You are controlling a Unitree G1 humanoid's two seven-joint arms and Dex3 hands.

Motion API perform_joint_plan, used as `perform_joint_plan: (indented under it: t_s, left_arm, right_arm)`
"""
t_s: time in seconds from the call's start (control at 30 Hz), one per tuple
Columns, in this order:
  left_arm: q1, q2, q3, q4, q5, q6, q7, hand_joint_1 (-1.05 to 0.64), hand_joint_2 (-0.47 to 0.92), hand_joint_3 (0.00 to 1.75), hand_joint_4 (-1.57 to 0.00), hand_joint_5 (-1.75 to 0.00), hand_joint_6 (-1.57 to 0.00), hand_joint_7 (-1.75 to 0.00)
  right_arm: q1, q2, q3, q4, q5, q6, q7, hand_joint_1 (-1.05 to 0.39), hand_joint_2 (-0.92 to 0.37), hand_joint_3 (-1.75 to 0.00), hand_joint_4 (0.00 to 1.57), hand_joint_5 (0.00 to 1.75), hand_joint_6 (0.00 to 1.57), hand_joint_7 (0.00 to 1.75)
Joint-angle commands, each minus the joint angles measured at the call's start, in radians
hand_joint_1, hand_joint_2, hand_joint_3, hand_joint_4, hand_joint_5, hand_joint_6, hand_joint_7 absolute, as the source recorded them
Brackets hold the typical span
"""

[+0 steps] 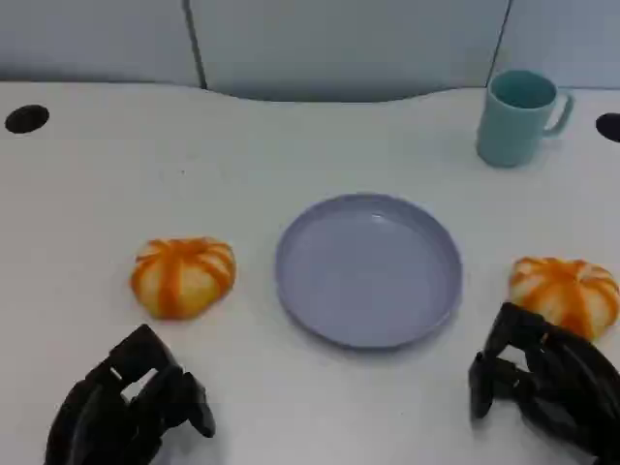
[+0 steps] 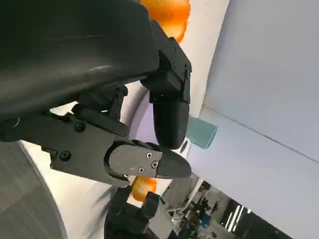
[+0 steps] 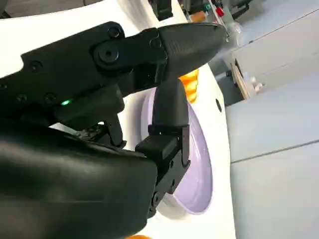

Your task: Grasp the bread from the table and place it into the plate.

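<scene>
White table (image 1: 291,145), pale panel wall (image 1: 349,44) behind. Counted: 2 bread buns, left bun (image 1: 183,276) & right bun (image 1: 566,293); 1 plate (image 1: 368,269); 1 mug (image 1: 518,116). Left hand (image 1: 131,402) & right hand (image 1: 542,383) both nearly shut, fingers together, holding nothing.

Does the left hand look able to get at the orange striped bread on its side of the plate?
Probably yes: the left hand holds nothing, and bare white table separates it from the orange striped bread.

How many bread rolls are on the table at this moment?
2. One bread roll lies left of the plate, ahead of the left hand; the other bread roll lies right of it, beside the right hand.
</scene>
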Motion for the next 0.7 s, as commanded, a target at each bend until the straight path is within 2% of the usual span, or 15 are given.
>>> perform_joint_plan:
  t_s: [0.03,0.13,0.37,0.7]
  left_arm:
    - [0.003,0.011,0.007,-0.004,0.013,-0.006,0.016,-0.61,0.92,0.17,-0.75,-1.75,-0.53,-1.69]
    - [0.002,0.011,0.007,0.002,0.017,-0.016,0.008,-0.58,0.92,0.21,-0.74,-1.75,-0.52,-1.68]
    - [0.001,0.012,0.009,0.006,0.011,-0.014,-0.003,-0.59,0.92,0.19,-0.75,-1.75,-0.53,-1.67]
    - [0.002,0.013,0.011,0.005,0.010,-0.015,-0.004,-0.57,0.92,0.21,-0.74,-1.75,-0.52,-1.67]
  right_arm:
    - [0.019,-0.017,-0.009,0.004,-0.007,0.010,-0.013,-0.51,-0.92,-0.28,0.67,1.75,0.53,1.59]
    - [0.020,-0.016,-0.008,-0.004,-0.006,0.024,-0.023,-0.51,-0.92,-0.26,0.67,1.75,0.54,1.59]
    - [0.021,-0.017,-0.006,-0.005,-0.006,0.013,-0.011,-0.51,-0.92,-0.27,0.67,1.75,0.53,1.61]
    - [0.023,-0.015,-0.009,-0.011,0.002,0.041,-0.014,-0.50,-0.92,-0.25,0.68,1.75,0.53,1.60]
